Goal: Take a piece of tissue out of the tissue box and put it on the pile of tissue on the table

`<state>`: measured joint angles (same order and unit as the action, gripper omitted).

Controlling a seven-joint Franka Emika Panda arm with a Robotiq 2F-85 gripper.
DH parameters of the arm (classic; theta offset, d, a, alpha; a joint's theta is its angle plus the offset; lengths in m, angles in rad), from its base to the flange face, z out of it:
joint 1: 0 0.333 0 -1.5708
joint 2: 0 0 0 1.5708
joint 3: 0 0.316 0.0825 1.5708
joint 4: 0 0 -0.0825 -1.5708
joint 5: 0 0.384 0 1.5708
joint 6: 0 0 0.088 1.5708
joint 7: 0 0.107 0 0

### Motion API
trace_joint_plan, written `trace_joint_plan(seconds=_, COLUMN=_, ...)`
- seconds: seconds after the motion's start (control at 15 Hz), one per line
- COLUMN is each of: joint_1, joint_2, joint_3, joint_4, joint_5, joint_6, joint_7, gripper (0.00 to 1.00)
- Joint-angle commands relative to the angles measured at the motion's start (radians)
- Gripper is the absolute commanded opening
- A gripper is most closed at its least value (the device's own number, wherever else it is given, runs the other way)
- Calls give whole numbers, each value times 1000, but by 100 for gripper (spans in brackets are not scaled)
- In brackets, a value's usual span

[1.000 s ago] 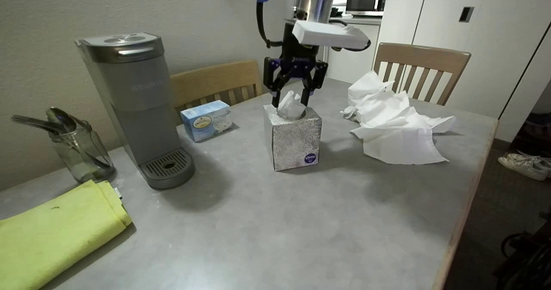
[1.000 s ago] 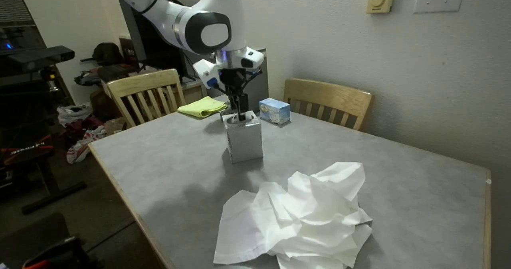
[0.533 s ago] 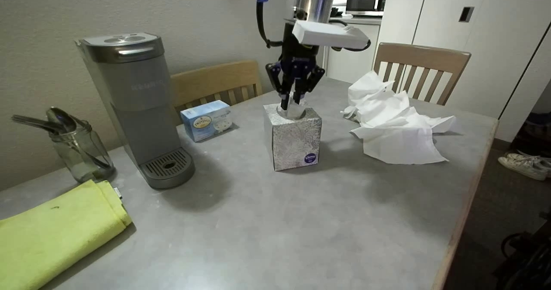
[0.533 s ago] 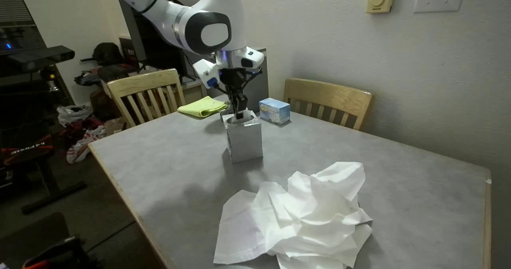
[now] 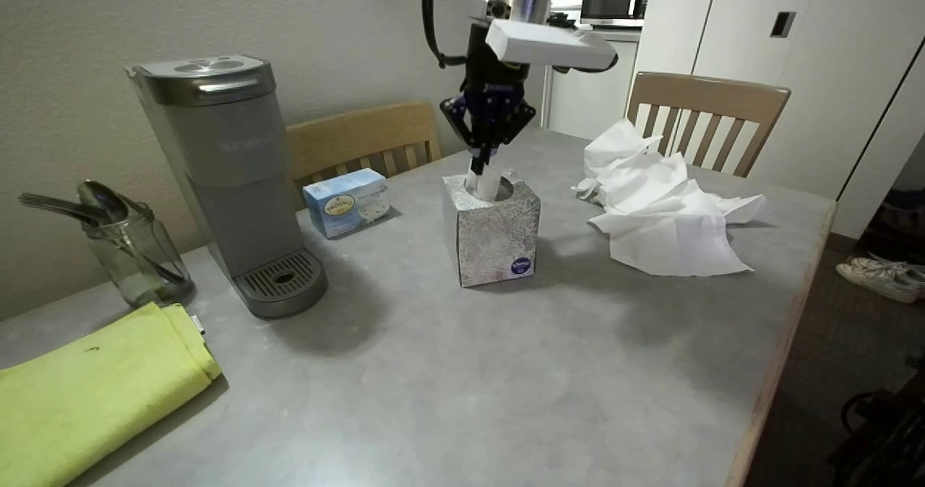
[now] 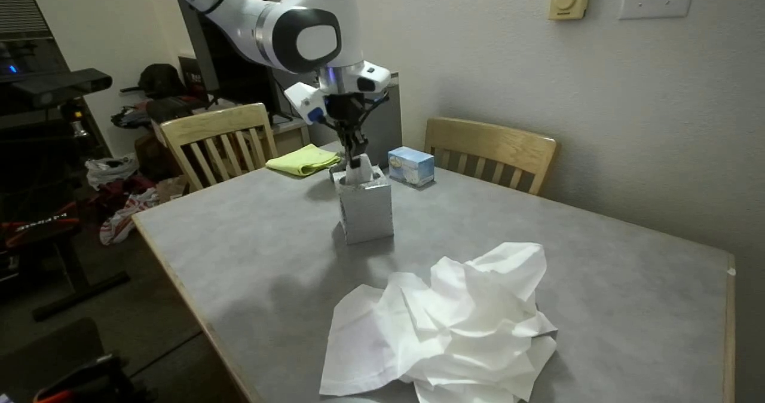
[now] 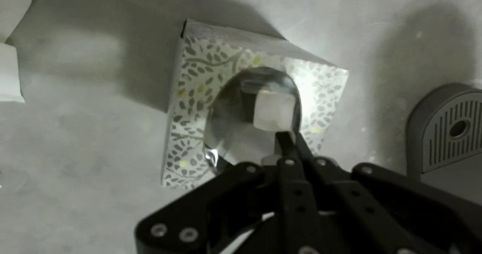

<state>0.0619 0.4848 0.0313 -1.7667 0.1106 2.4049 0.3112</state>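
The patterned tissue box (image 5: 497, 245) stands upright on the grey table, and it shows in both exterior views. A white tissue (image 6: 360, 171) rises from the oval opening on top, its lower part still inside. My gripper (image 5: 478, 163) is just above the box with its jaws together, shut on the top of that tissue. In the wrist view the fingertips (image 7: 289, 135) meet over the opening's edge, with the pale tissue (image 7: 274, 111) around them. A crumpled pile of tissue (image 6: 454, 325) lies on the table, apart from the box.
A blue tea box (image 5: 347, 201), a grey coffee maker (image 5: 242, 176), a glass jar with cutlery (image 5: 141, 256) and a folded yellow cloth (image 5: 101, 393) stand or lie on the table. Wooden chairs (image 6: 493, 146) surround it. The table's edge (image 5: 788, 342) runs beyond the pile.
The fingers have come together on the tissue from a wide stance. My gripper has then risen a little, drawing the tissue up higher out of the opening. Box and pile have stayed put.
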Motion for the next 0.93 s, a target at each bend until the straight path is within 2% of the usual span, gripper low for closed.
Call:
trace_joint_plan(seconds=0.0, joint_1=50, joint_2=-109, joint_3=-22, joint_4=-23, joint_5=-111, joint_6=-95, joint_7=-39, gripper=0)
trace_joint_plan(seconds=0.33, joint_1=84, joint_2=-225, joint_3=-20, joint_4=10, joint_5=-262, joint_6=-215, joint_7=-7, gripper=0)
trace_joint_plan(seconds=0.87, joint_1=76, joint_2=-330, joint_3=-7, joint_4=47, joint_5=-397, joint_6=-148, joint_7=45, gripper=0)
